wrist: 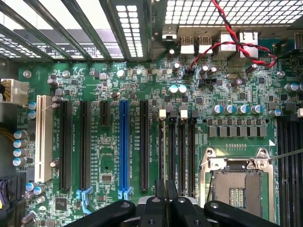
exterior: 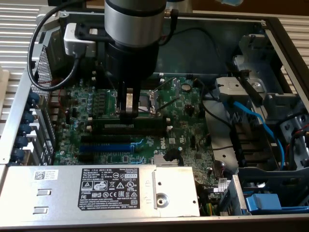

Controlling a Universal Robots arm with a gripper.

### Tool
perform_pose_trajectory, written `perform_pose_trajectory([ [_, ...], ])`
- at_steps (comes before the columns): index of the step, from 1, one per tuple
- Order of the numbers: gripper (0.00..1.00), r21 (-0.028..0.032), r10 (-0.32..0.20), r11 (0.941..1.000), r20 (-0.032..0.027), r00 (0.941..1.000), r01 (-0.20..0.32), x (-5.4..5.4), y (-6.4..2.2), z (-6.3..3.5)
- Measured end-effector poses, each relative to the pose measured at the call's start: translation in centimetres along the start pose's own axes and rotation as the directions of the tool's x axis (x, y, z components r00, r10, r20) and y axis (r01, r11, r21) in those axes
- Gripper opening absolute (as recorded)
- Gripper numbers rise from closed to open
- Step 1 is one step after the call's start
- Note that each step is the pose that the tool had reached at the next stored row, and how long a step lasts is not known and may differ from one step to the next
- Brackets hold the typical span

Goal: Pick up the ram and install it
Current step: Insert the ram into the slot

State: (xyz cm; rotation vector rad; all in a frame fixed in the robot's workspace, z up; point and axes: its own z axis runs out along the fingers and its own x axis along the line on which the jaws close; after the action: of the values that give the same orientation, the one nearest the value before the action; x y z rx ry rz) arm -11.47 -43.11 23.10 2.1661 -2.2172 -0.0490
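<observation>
Gripper [wrist: 165, 198] pinching the ram [wrist: 165, 189] edge-on just above the memory slots [wrist: 176, 146]; any tilt jams it

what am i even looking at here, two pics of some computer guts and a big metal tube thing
The big metal tube is a robot arm, and at its tip is a hand that grasps things. One picture is taken by a camera standing off the arm, looking down into an opened computer case. The other comes from a camera on the arm's wrist, looking down past the hand at the green motherboard.

On the board you can see long black slots, a blue expansion slot and the square processor socket. The grey labelled box in the exterior view looks like the power supply.

The hand is closed on a thin dark strip, apparently the ram, held edge-on just above the board near the socket.
</observation>
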Motion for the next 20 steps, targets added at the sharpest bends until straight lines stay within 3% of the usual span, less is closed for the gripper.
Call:
perform_pose_trajectory([
  [20, 0.12, -0.0001, 0.000, 1.0000, 0.0000, 1.0000, 0.000, 0.00, -0.01, 0.24],
])
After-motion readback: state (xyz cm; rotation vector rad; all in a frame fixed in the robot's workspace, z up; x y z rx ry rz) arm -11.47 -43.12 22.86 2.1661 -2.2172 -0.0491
